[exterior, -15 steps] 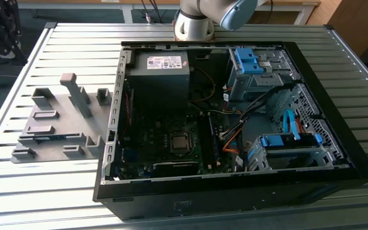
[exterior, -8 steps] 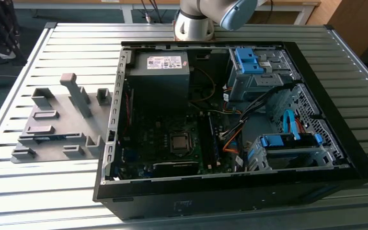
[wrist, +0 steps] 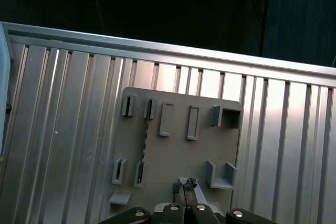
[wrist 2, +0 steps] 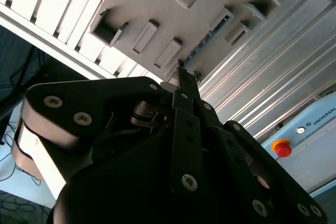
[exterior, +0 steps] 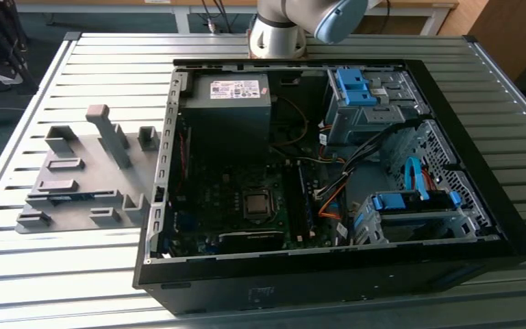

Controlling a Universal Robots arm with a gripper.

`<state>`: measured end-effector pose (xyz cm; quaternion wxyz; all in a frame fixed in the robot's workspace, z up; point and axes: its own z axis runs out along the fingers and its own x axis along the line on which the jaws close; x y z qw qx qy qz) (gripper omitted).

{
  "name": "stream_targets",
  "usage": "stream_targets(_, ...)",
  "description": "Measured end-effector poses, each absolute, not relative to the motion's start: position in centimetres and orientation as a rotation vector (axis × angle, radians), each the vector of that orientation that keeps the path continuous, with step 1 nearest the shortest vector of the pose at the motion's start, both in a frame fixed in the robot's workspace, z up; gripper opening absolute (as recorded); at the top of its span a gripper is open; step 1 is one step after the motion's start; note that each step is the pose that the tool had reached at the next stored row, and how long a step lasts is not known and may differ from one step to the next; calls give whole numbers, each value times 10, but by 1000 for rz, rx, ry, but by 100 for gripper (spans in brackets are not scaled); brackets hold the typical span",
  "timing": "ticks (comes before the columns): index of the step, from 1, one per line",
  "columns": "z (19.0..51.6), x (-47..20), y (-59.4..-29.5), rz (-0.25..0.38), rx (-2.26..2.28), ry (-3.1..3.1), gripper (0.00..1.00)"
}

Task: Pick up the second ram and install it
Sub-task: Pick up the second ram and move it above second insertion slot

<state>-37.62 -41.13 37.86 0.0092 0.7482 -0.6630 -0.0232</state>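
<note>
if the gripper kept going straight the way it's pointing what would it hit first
Most likely the grey fixture plate: in the first wrist view the gripper points at it, near one edge. Depth is unclear, so one of the plate's raised blocks might come first.

Table (exterior: 98, 62): ribbed bare-metal slats, brushed silver-grey, with a soft sheen where the light falls; the fixture plate (exterior: 90, 179) on it is matt grey plastic with no gloss. Computer case (exterior: 336, 291): black painted metal, dull satin outside; drive cages (exterior: 427, 226) inside are bare perforated sheet metal carrying smooth, glossy blue plastic clips (exterior: 355, 86). Gripper (wrist 2: 181, 74): matt black body, hard and smooth, studded with bright metal screw heads; arm base (exterior: 277, 34) is smooth silvery metal.
</note>
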Motion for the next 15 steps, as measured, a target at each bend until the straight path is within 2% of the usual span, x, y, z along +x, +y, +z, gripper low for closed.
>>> stream_targets(11,379,-376,-411,-72,2337,-2071,11)
stream_targets(12,378,-376,-411,-72,2337,-2070,17)
stream_targets(15,378,-376,-411,-72,2346,-2061,17)
